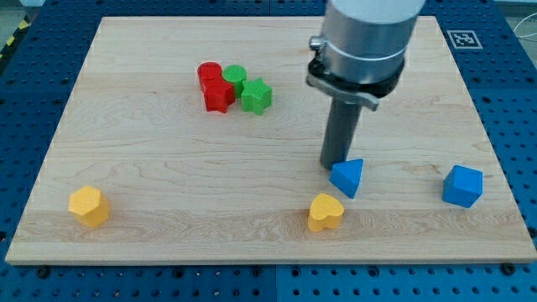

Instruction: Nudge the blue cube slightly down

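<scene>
Right now my tip [332, 164] touches the blue wedge-like block [347, 177] mid-bench [151, 210]; the blue cube [462, 185] sits well apart, right. No fingers here, nothing held.

The pale wooden surface [151, 159] carries a blue cube [463, 186], blue triangular block [348, 177], yellow heart-shaped and hexagonal blocks [325, 212] [89, 206], and clustered red [216, 86] and green blocks [250, 90].

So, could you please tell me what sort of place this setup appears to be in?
Most likely a robotics lab bench. A wooden board lies on a blue perforated mounting table, a fiducial marker sits at the board's corner, and my tip rests beside a blue triangular block among small coloured test blocks.
</scene>
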### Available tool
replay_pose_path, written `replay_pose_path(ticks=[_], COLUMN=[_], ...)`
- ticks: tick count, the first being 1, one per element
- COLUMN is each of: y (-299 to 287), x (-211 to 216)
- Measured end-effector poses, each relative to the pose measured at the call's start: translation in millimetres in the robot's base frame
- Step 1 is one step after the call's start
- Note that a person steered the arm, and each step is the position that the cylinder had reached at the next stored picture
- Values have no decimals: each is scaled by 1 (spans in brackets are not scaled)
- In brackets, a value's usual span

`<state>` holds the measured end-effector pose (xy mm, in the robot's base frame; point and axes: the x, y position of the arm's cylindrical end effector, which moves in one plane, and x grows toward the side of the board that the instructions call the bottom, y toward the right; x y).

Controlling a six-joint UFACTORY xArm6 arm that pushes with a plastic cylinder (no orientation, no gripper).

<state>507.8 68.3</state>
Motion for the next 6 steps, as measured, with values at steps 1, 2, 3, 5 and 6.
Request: replay_pose_path(ticks=[1, 2, 3, 5, 6], y=[-9, 21, 68, 166, 198], x=[-8, -35, -35, 0, 6])
